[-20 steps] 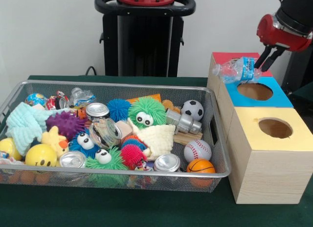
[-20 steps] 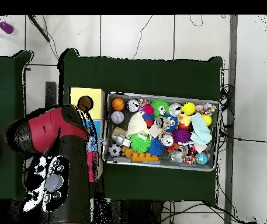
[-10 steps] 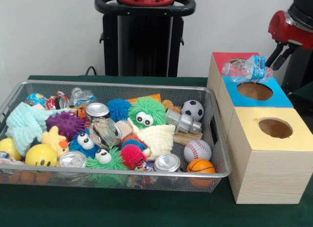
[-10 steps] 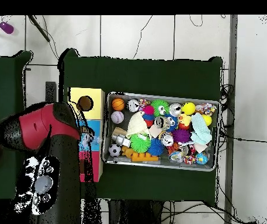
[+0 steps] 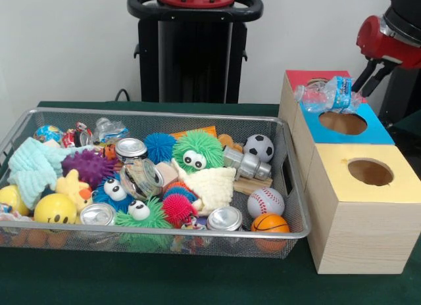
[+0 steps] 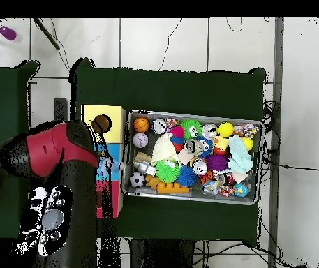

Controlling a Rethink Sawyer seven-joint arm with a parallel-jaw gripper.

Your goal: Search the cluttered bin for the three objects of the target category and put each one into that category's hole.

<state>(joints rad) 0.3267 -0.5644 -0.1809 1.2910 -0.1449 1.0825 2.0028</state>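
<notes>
One plastic bottle (image 5: 323, 94) lies crosswise, clamped in my gripper (image 5: 364, 81), above the blue box's (image 5: 368, 130) far edge. I see the mesh bin (image 5: 289, 180) just beside the boxes.

Front camera sat low and close, facing the bin (image 5: 289, 187); overhead looked straight down from high; both shared bin and tabletop (image 6: 176, 91).

Bright, even indoor light; soft shadows; mild blur.
</notes>
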